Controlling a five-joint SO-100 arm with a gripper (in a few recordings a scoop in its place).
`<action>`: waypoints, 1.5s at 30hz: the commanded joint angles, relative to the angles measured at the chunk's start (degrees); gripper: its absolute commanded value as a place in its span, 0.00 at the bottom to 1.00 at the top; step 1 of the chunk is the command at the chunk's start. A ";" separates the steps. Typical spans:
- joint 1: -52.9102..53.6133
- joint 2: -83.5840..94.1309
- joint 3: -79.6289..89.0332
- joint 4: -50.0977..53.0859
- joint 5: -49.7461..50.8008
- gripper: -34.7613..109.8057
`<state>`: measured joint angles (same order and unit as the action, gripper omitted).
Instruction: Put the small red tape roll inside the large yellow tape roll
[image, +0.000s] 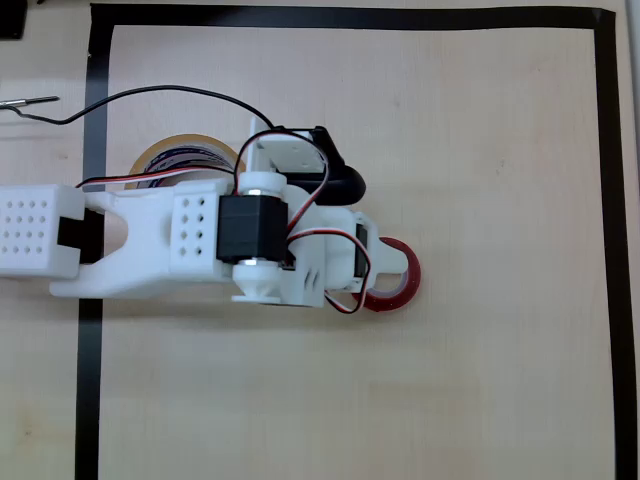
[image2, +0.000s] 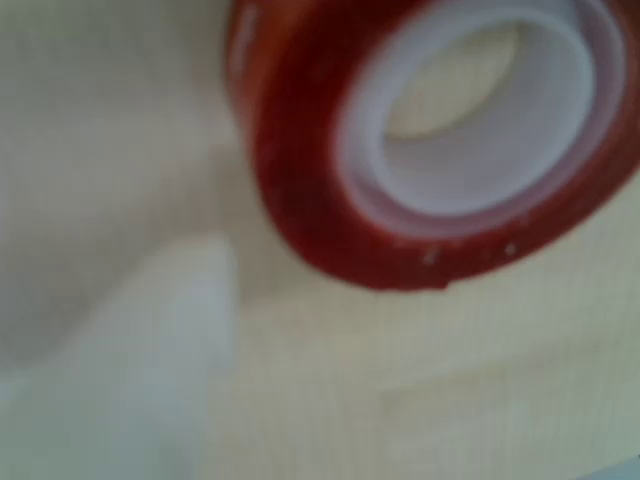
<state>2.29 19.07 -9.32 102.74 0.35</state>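
The small red tape roll lies flat on the counter just right of my wrist in the overhead view, its left part hidden beneath me; in the wrist view the small red tape roll is a blurred, glossy red ring with a white inner core, hole facing up; the large yellow tape roll lies flat at the left, by the black tape border, well apart from the red one; translucent tan, dark marks on its inner core, my arm covering its lower half.
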 joint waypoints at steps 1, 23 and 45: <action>0.00 0.97 -3.08 0.79 -0.26 0.42; -1.58 -7.38 0.53 0.79 -1.49 0.47; -3.25 4.22 1.05 0.79 -7.38 0.24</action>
<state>0.44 15.91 -3.52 102.30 -3.25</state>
